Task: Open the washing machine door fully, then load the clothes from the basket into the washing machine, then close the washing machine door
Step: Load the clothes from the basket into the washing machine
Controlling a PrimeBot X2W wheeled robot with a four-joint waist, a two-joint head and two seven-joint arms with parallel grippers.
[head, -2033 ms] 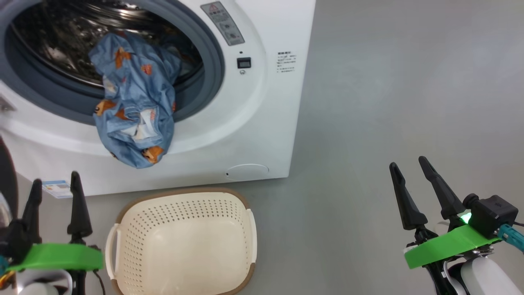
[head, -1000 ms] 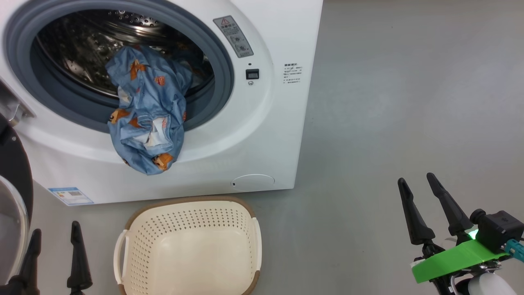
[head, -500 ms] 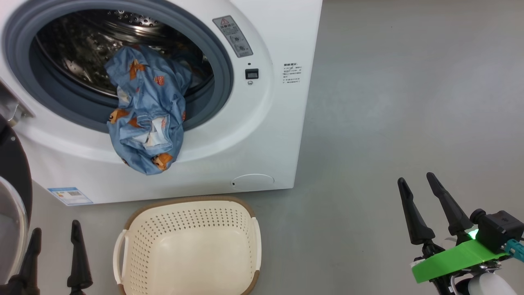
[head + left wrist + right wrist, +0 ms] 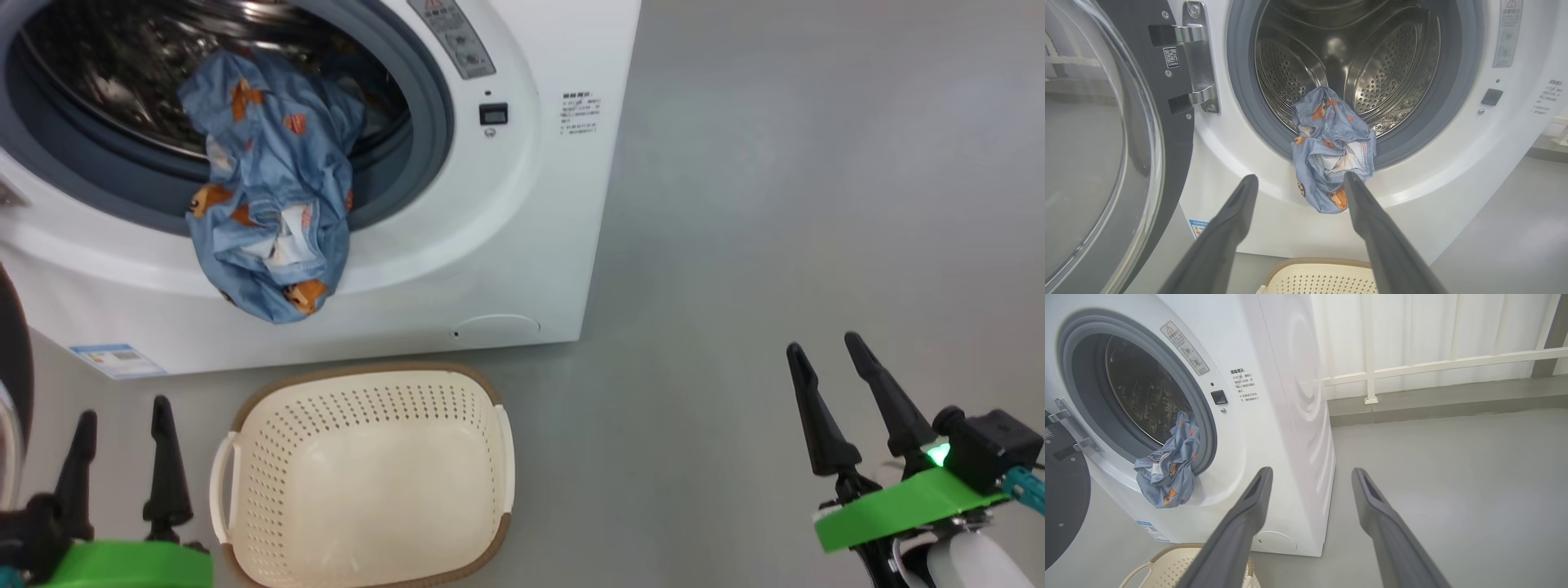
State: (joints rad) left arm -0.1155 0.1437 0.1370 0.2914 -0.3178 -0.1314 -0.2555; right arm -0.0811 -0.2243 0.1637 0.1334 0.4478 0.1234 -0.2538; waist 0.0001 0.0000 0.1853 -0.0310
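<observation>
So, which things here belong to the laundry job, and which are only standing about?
Job: front-loading washing machine, its open glass door, blue bear-print clothes hanging over the gasket, empty perforated basket.
Standing about: white railing, pale curtain behind it.

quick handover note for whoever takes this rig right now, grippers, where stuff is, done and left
Left gripper: open, holding nothing, raised in front of the washer.
Right gripper: open, holding nothing, over the floor right of the washer.
Door: swung wide open on its hinge.
Basket: empty, on the floor in front of the washer.
Clothes: partly in the drum, the rest hanging out over the gasket.
Done: door opened, basket emptied.
Left: push the clothes fully in, close the door.
</observation>
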